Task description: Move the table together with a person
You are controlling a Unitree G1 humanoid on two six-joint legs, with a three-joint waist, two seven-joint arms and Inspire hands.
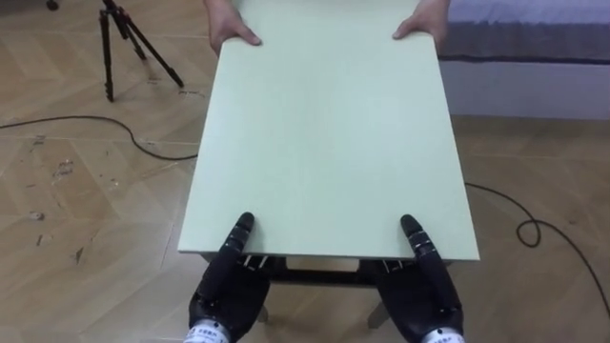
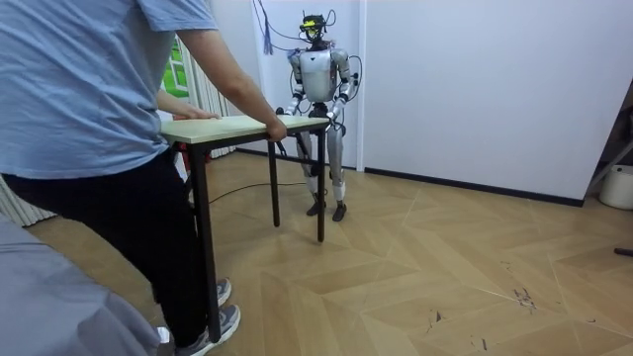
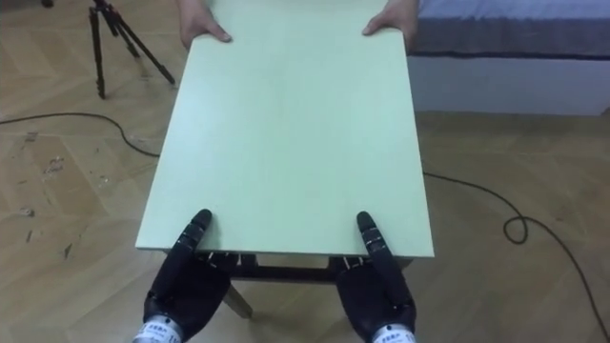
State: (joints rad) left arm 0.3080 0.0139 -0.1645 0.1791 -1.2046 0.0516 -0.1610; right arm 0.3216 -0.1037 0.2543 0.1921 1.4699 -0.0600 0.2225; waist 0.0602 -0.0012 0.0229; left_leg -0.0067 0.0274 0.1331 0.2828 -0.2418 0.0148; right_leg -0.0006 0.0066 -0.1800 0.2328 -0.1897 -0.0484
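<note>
A table with a pale green top [image 1: 329, 133] and dark legs stands lengthwise before me. My left hand [image 1: 224, 291] and right hand [image 1: 424, 291] grip its near edge at the two corners, each thumb lying on the top and the fingers hidden beneath. At the far edge a person's two hands [image 1: 232, 33] hold the other corners. In the room view the table [image 2: 242, 126] is held level between the person [image 2: 109, 109] at the room view's left and the robot, which stands upright by the white wall.
A black tripod [image 1: 119, 38] stands on the wooden floor at my far left. A grey bed [image 1: 524, 38] lies at the far right. Dark cables [image 1: 95, 122] run across the floor on both sides of the table.
</note>
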